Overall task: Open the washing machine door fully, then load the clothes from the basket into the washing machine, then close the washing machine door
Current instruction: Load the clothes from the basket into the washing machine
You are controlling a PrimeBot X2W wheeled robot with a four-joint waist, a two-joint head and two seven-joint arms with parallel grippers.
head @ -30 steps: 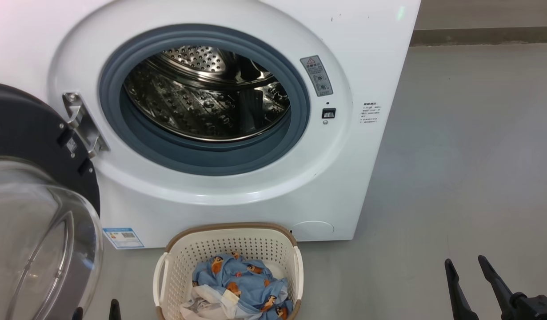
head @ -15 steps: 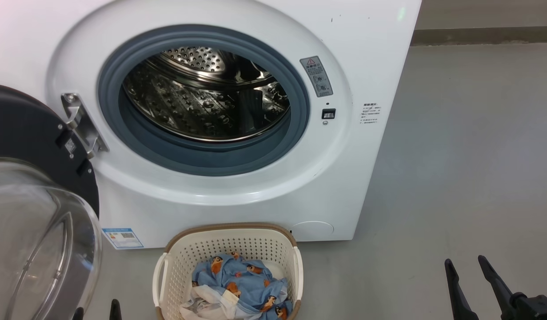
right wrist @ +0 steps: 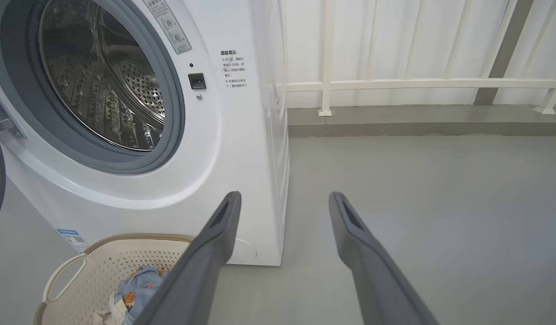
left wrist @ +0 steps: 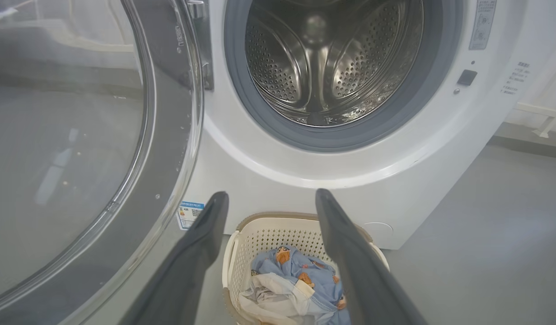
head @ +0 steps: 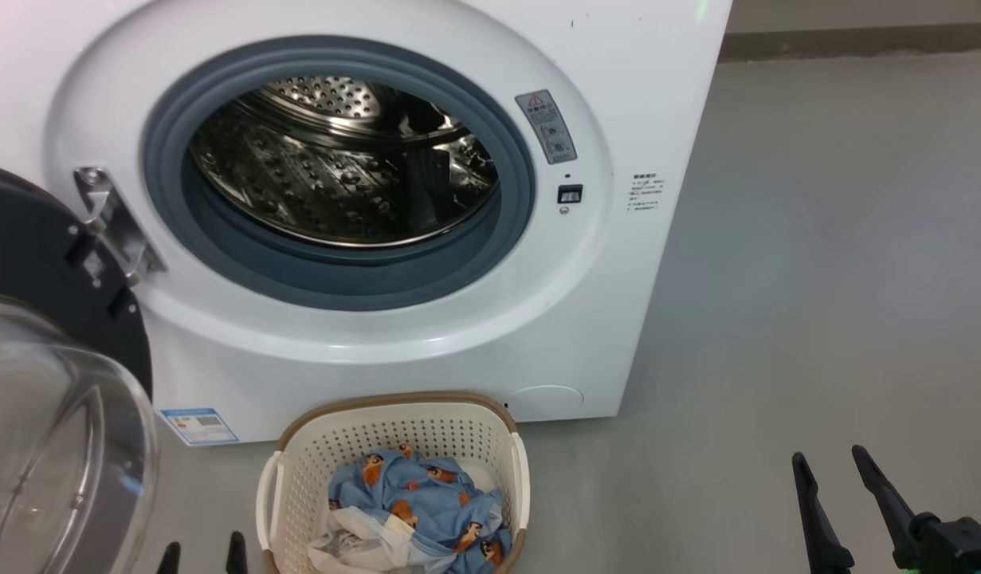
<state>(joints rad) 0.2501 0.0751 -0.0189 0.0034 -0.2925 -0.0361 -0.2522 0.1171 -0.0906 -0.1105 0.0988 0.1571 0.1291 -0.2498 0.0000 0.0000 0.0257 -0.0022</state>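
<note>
Clothes [head: 414, 502], light blue with small orange-brown figures plus a white-grey piece, lie bunched inside the basket [head: 394, 399] in the head view, and the basket stands on the grey floor [head: 817, 279] just in front of the washing machine [head: 426, 375], below its round opening. The washing machine door [head: 28, 239] is swung out to the left on its hinge, dark inner face and clear glass bowl turned toward the camera, leaving the steel drum [head: 339, 167] and the blue-grey seal [head: 339, 279] open to view; a small blue label [head: 198, 425] sits low on the white front. The left hand [head: 202, 556] shows as two dark fingertips at the bottom edge, just left of the basket, spread apart and holding nothing. The right hand [head: 829, 461] rises at the lower right, well apart from the basket, fingers also spread and empty. From the left wrist view, the left hand [left wrist: 271, 196] frames the basket [left wrist: 268, 234] between its parted fingers, with the clothes [left wrist: 296, 280] low inside it, the door [left wrist: 79, 158] large on the left and the drum [left wrist: 327, 63] above. From the right wrist view, the right hand [right wrist: 284, 196] stands wide open over bare floor [right wrist: 418, 180] beside the washing machine's [right wrist: 223, 158] right corner, the basket [right wrist: 124, 257] at the lower left and a white railing [right wrist: 418, 83] behind
</note>
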